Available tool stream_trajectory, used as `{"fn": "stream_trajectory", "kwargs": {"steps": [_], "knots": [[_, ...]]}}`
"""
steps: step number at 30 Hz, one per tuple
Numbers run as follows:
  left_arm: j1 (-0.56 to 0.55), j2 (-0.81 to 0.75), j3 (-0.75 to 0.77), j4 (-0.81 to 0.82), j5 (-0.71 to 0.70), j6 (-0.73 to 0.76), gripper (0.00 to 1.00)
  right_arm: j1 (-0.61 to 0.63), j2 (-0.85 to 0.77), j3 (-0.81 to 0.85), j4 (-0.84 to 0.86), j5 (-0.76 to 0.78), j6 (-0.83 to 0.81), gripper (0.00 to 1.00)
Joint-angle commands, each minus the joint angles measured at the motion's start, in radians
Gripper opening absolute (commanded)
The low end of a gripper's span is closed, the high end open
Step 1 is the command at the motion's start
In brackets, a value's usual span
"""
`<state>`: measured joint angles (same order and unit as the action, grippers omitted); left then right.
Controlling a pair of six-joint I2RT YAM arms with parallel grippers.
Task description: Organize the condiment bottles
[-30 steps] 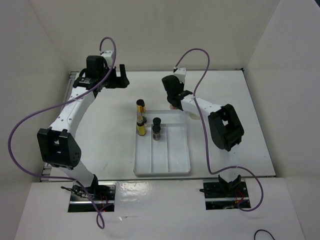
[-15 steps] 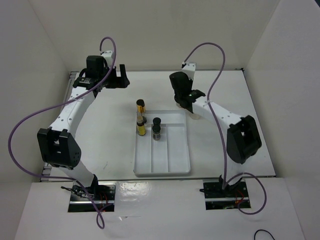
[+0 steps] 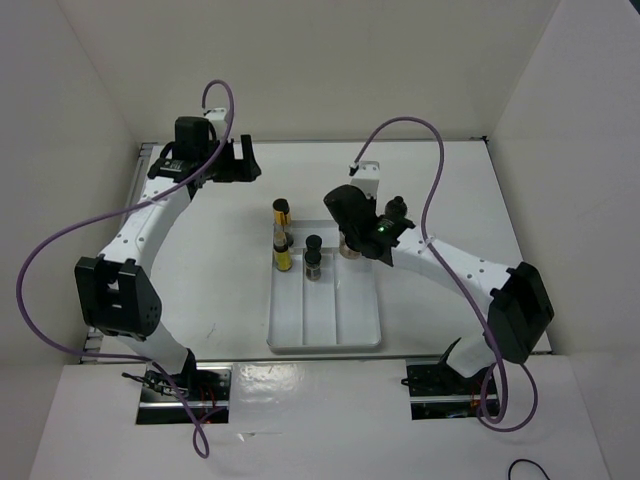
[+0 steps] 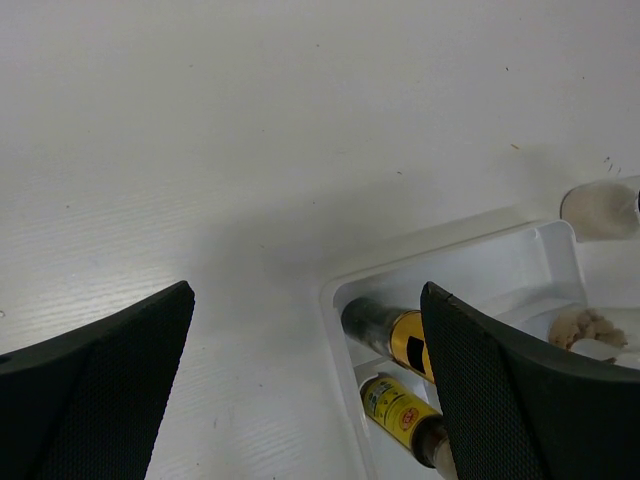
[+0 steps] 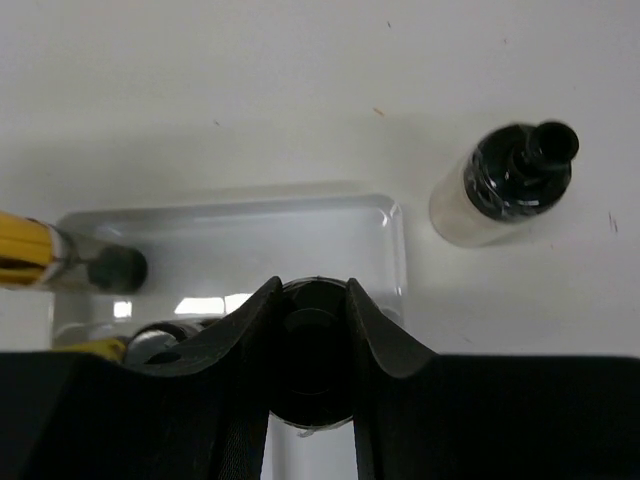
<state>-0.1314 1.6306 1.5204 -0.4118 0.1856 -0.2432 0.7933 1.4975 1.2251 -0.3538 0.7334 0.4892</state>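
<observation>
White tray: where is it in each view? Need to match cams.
Top external: white tray at centre of the picture.
Left wrist: its far corner, lower right.
Right wrist: its far end, centre and left.
Shared landmark: the yellow bottles in its left compartment.

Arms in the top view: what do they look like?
Left arm and right arm: white links, black joint housings. A purple cable loops along each. Small green light near the right wrist. Fingers black, with a fine mesh texture.
</observation>
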Motion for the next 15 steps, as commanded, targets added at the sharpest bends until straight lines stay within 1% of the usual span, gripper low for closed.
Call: {"fn": "stream_trajectory", "kwargs": {"steps": [1,5,11,15], "knots": [[0.006,-0.055,-0.014,0.042,0.02,-0.019,1.0,0.013,-0.083,-0.022,-0.06,0.041,0.084,0.0],[0.006,-0.064,-0.014,0.042,0.02,-0.019,1.0,0.014,-0.111,-0.047,-0.079,0.032,0.103,0.0],[0.006,-0.064,-0.023,0.042,0.011,-0.019,1.0,0.052,-0.123,-0.148,-0.056,0.027,0.146,0.0],[0.006,-0.064,-0.023,0.042,0.011,-0.019,1.0,0.087,-0.074,-0.161,-0.036,0.058,0.187,0.0]]}}
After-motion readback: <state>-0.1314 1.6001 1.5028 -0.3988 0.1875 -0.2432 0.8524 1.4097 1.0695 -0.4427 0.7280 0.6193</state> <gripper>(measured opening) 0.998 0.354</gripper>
